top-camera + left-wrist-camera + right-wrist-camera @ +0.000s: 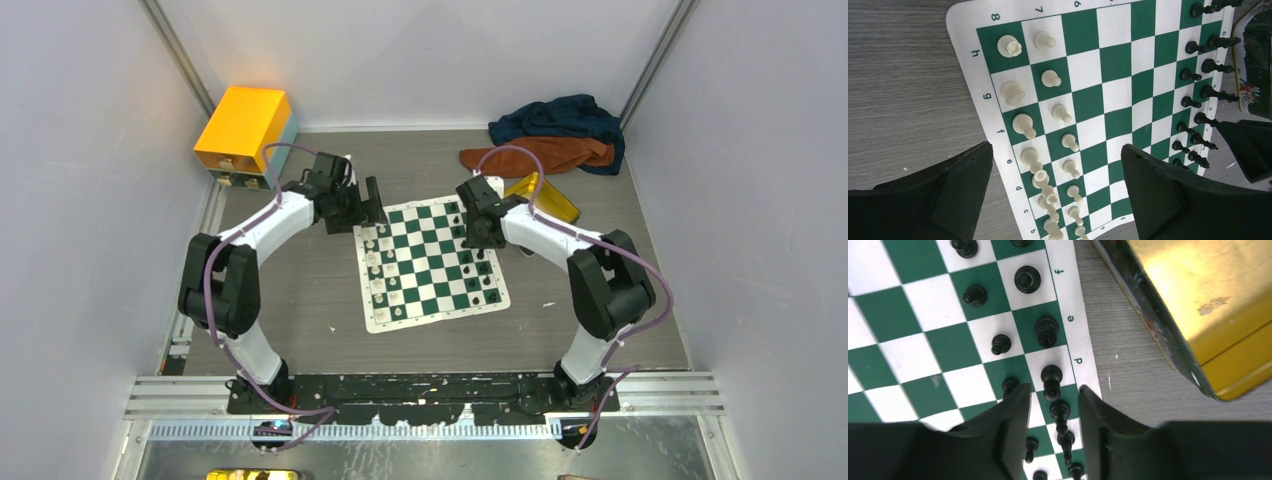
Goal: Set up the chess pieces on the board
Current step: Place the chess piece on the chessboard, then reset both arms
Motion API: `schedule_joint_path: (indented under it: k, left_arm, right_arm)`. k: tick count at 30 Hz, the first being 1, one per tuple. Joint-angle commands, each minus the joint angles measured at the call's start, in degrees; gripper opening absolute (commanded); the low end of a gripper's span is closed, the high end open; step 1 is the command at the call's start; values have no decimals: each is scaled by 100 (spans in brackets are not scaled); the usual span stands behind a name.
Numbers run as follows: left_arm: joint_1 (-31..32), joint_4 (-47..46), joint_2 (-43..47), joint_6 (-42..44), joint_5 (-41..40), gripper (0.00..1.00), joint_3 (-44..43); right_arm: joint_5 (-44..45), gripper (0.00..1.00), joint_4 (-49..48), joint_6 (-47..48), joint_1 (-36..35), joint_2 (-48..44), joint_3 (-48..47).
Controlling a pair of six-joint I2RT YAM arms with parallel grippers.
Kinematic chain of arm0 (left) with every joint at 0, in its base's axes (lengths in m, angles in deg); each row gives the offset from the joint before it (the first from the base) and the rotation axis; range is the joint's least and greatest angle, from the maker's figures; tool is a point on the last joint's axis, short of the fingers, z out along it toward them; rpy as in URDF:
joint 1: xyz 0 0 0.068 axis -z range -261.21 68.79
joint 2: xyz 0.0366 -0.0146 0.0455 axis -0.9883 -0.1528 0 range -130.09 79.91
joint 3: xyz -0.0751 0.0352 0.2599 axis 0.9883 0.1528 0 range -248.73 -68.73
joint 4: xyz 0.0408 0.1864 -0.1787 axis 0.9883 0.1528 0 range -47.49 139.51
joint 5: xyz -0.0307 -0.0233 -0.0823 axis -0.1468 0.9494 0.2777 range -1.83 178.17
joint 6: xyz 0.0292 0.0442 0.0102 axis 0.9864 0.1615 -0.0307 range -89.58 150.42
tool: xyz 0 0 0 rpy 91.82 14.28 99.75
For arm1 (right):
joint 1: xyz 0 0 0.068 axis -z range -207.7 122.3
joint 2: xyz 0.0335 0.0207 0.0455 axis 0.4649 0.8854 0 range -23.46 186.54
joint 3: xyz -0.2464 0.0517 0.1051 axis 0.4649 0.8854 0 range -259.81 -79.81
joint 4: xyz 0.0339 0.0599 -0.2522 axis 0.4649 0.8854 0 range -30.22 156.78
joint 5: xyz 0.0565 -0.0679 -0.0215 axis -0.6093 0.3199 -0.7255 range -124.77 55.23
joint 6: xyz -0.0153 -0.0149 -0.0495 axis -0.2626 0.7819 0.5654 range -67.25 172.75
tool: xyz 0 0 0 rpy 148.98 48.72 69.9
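Tabletop [300, 300]: grey wood-grain, with both arm bases at its near edge.
Board [430, 262]: lies flat at the middle of the tabletop, turned slightly askew; its central squares are bare.
White pieces [380, 265]: stand upright in two files along the board's left edge, one per square.
Black pieces [482, 270]: stand in two files along the board's right edge.
Right gripper [1053, 390]: low over the far part of the black files, fingers parted narrowly to either side of one black piece [1060, 410]. That piece stands on the outermost file with a sliver of board showing on each side of it, so nothing is held.
Left gripper [1055, 146]: hangs above the board's far left corner, jaws spread wide and empty.
Gold tin [1198, 300]: on the tabletop just beside the board's far right corner.
Yellow box [243, 125]: at the far left corner of the tabletop.
Blue cloth [560, 118]: crumpled at the far right corner.
Orange cloth [540, 155]: lies against the blue one's near side.
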Motion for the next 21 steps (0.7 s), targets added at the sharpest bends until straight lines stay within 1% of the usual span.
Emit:
schedule_joint_path:
  k: [1, 3, 5, 7, 9, 12, 15, 17, 19, 21]
  left_arm:
    - [22, 33, 557, 106, -393, 100, -349]
    - [11, -11, 700, 165, -622, 100, -416]
    - [9, -23, 820, 228, -836, 100, -500]
    - [-4, -36, 1023, 286, -1126, 100, -539]
    - [-9, -155, 1244, 362, -1498, 100, -447]
    - [-39, -368, 1620, 506, -1997, 100, -160]
    - [-57, -685, 2034, 676, -2542, 100, 324]
    - [-108, -1002, 2352, 707, -2722, 100, 714]
    - [-122, -1268, 2638, 762, -2796, 100, 1049]
    - [-123, -1429, 2845, 805, -2920, 100, 1295]
  right_arm:
    - [163, 52, 142, 324, -32, -912, -492]
    - [234, 59, 279, 443, 27, -1073, -683]
    - [253, 63, 416, 502, 152, -1160, -865]
    - [502, 69, 482, 537, 253, -1273, -955]
    - [681, 73, 438, 528, 432, -1444, -930]
    - [652, 76, 348, 432, 852, -1735, -777]
    - [892, 80, 189, 362, 1184, -1979, -532]
    - [1103, 82, -28, 375, 1287, -2147, -318]
    - [1395, 87, -240, 400, 1306, -2255, -126]
    - [1644, 87, -283, 413, 1323, -2266, -52]
